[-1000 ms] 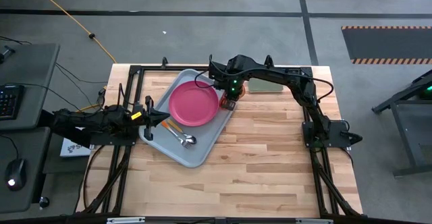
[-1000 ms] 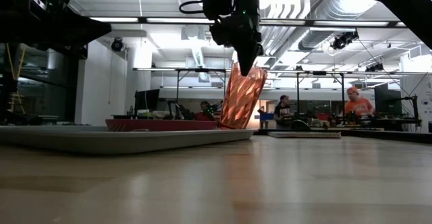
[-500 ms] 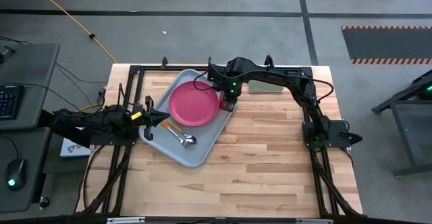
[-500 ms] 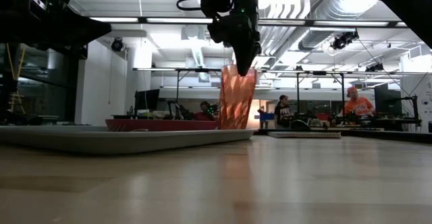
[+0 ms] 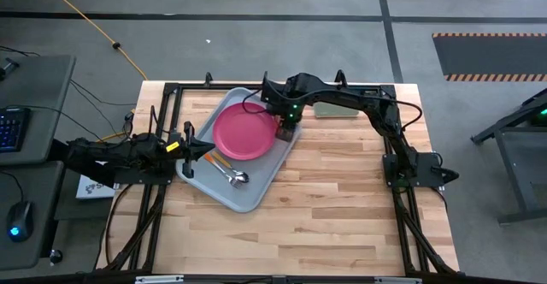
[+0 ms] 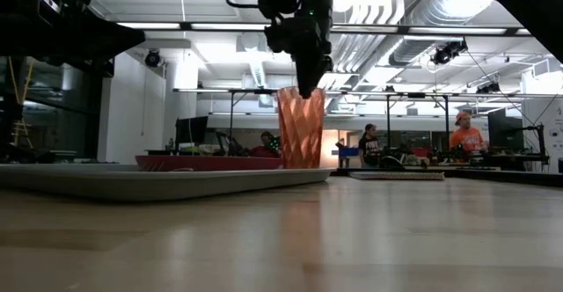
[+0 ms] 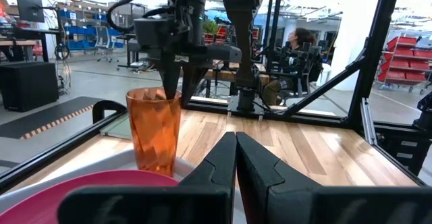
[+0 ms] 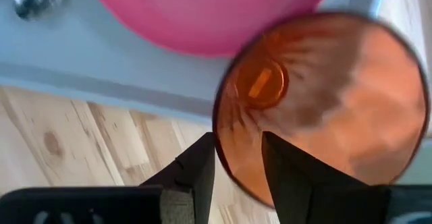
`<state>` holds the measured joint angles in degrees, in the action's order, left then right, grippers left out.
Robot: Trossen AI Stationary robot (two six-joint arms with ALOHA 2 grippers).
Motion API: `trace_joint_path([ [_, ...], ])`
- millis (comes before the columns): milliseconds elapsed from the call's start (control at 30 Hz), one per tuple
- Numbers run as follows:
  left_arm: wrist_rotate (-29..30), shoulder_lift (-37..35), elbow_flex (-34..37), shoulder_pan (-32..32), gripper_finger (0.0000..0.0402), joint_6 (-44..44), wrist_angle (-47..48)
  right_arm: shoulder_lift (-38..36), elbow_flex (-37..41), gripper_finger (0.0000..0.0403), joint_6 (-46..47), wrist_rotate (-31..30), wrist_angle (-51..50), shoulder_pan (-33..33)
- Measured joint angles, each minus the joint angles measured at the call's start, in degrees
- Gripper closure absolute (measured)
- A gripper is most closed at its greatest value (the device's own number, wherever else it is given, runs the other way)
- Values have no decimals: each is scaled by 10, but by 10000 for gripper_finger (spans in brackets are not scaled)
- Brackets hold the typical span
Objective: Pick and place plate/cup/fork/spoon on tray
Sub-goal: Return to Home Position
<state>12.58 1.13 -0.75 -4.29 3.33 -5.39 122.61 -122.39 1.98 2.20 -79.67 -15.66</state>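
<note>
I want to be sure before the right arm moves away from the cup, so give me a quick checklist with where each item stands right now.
1. Cup upright: ok, it stands vertical in the low view.
2. Right gripper holds the cup: no, its fingers are open around the rim.
3. Cup bottom resting on the tray: cannot tell, the tray rim hides the base in the low view.
4. Cup clear of the plate: ok, it sits right beside the plate's edge.
5. Fork and spoon already on the tray: ok.
6. Left gripper out of the way: ok, it waits at the tray's left edge, shut.
</note>
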Motion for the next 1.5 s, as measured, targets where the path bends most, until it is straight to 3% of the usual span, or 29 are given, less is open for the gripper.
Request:
trace_joint_path([
  [167,0,0,0,0,398,0,0,0,0,288,-6,18,40,0],
  [467,0,0,0,0,398,-1,0,0,-10,288,-28,12,2,0],
  [800,0,0,0,0,398,-1,0,-1,-127,288,-43,-11,-7,0],
  [1333,0,0,0,0,398,-1,0,-138,-106,288,-50,-6,15,36],
  [1500,0,0,0,0,398,-1,0,-175,-106,288,-40,-43,15,59],
])
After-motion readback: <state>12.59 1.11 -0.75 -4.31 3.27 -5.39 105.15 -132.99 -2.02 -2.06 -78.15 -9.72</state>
